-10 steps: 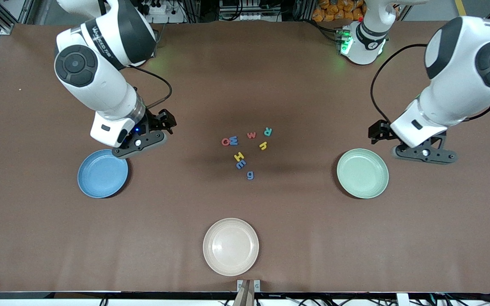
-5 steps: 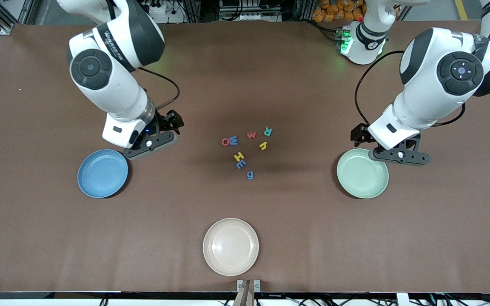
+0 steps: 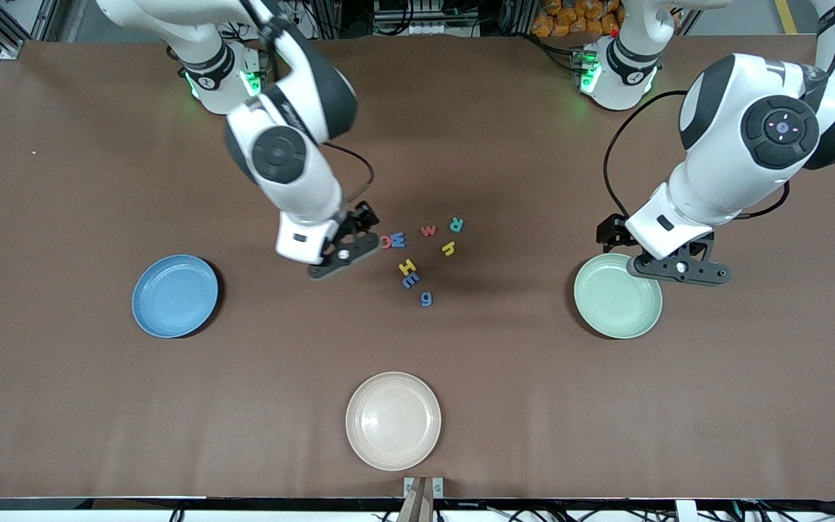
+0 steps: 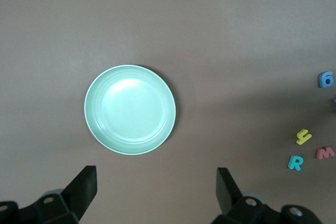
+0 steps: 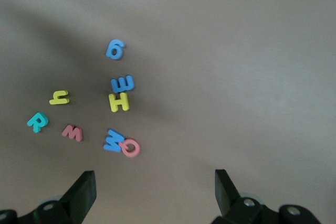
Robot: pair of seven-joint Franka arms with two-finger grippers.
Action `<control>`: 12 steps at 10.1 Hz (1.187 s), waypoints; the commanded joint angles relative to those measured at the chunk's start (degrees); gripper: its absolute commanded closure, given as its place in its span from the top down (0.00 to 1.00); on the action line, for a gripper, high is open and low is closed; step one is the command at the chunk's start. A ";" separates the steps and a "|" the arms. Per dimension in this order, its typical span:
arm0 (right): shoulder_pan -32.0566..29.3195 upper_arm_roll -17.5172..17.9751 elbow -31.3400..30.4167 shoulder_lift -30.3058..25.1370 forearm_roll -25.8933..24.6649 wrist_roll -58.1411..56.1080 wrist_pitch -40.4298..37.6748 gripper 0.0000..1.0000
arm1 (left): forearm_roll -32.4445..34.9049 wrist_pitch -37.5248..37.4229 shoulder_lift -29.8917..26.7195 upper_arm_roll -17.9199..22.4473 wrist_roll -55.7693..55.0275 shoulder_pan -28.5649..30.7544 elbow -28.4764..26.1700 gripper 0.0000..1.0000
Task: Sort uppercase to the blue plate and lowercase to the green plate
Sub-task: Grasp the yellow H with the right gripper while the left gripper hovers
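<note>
Since the earlier frames your right arm has swung from beside the blue plate (image 3: pixel 175 295) across to the letter cluster, while the left arm has only edged in over the green plate (image 3: pixel 617 295); no letter has shifted. In the front view, the right gripper (image 3: pixel 343 259) hangs just beside the red Q (image 3: pixel 385 241) and blue W (image 3: pixel 398 238), which touch each other, and the left gripper (image 3: pixel 680 270) hovers over the green plate's rim. Both plates are empty, so you have all eight letters left to sort; the cream plate (image 3: pixel 393 420), nearest the camera, plays no part. The cluster sits mid-tabletop between the two plates: red w (image 3: pixel 428 230), teal R (image 3: pixel 455 225) and yellow h (image 3: pixel 449 249) toward the left arm's end, then yellow H (image 3: pixel 407 266), the blue e-like letter (image 3: pixel 410 280) and blue g (image 3: pixel 426 298) in a line running toward the camera. In the left wrist view, the fingers (image 4: pixel 84 184) stand wide apart with nothing between them, the green plate below. In the right wrist view, the fingers (image 5: pixel 84 192) are likewise spread and empty; the Q and W pair's long axis runs roughly crosswise between them, each letter lying flat.
</note>
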 commanded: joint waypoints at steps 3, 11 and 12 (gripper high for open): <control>3.22 -0.39 8.79 12.86 0.70 0.27 1.06 1.00 | 2.62 1.40 3.84 0.09 -0.66 -2.22 0.52 1.00; 6.82 -0.30 8.89 19.29 1.23 7.99 10.11 0.87 | 2.54 3.34 6.66 0.09 -0.66 -2.13 0.52 1.00; 7.08 -0.30 8.72 19.65 1.23 8.09 10.11 0.86 | 2.54 3.34 6.83 0.09 -0.66 -2.13 0.52 1.00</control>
